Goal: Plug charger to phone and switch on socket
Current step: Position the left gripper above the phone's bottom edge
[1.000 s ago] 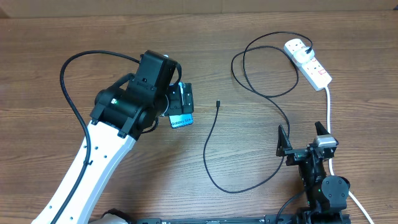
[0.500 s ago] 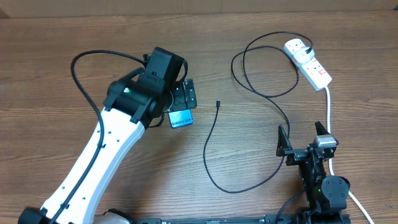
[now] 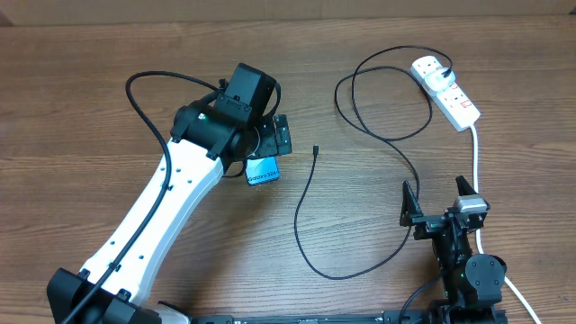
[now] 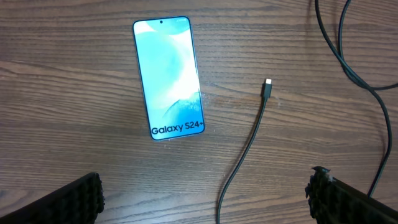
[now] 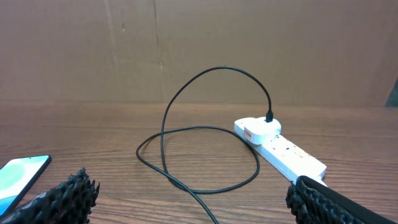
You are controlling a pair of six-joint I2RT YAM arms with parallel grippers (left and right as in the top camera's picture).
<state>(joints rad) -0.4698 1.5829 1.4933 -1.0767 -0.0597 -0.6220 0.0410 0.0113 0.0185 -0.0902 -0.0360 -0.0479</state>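
**Charger lies unplugged beside lit phone, both claws spread wide**

The charger's connector tip [image 4: 267, 85] rests bare on the wooden table [image 3: 81, 54], near the right side of the phone [image 4: 169, 78] but not touching it. From the tip the thin black cable [image 3: 298, 211] sweeps toward the robot, bends back past the right arm and loops up to the far right corner. There its other end stands in a white block seated on the end of the socket [image 3: 447, 90].

The phone lies flat and face up, slightly askew, its blue-cyan screen reading "Galaxy S24+" at the end nearer the robot. The socket – a white strip with red markings – lies well apart from it, its thick white lead [image 3: 474, 157] trailing toward the robot's base.

The left gripper [image 4: 208, 205] hangs above the phone with its fingers far apart and nothing between them; in the overhead view the arm hides most of the handset. The right gripper [image 3: 438, 200] is raised near the table's front edge, likewise spread and empty – the socket lies beyond it.
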